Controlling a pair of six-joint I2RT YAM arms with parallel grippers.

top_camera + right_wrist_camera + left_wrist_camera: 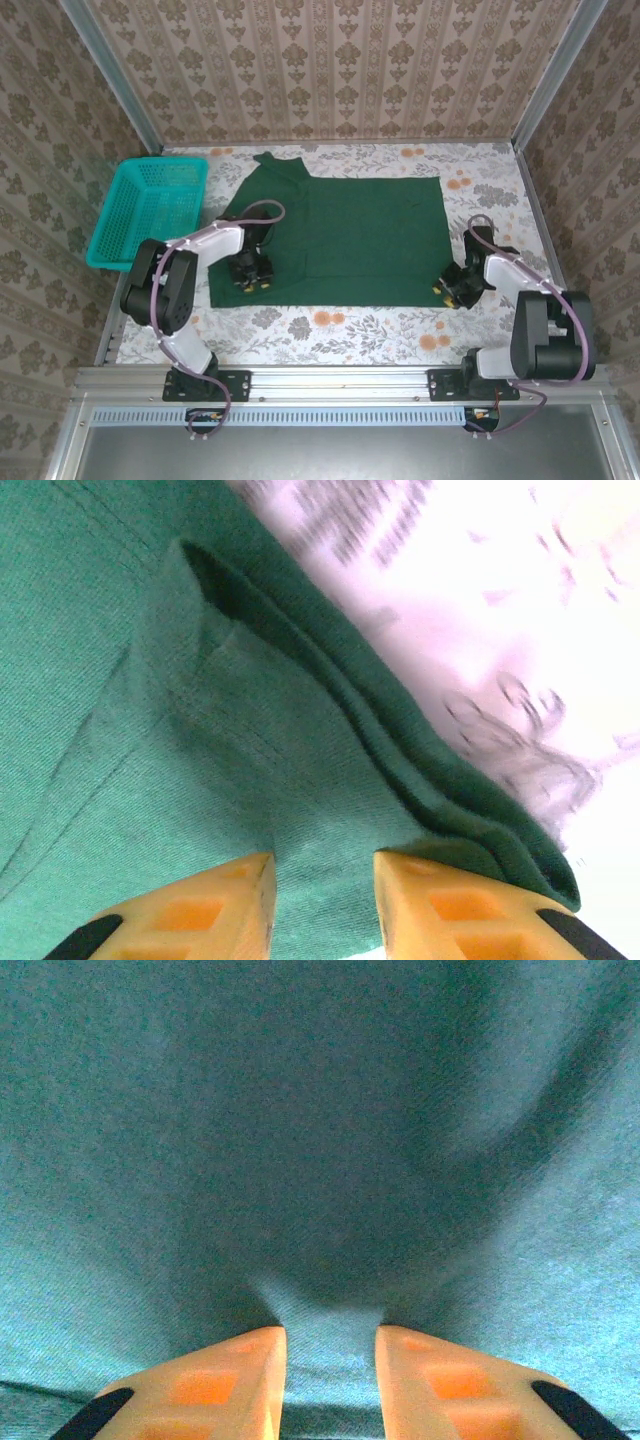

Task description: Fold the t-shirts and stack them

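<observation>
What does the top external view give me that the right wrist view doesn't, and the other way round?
Top external: the t-shirt in full outline, spread flat on the table, the teal basket at the left, and the left gripper down on the shirt's near-left part. Right wrist: close up, the shirt's edge lies in doubled layers, with cloth running between the fingers. Both: the right gripper at the shirt's near-right corner, green cloth and the patterned tabletop beside it.
</observation>
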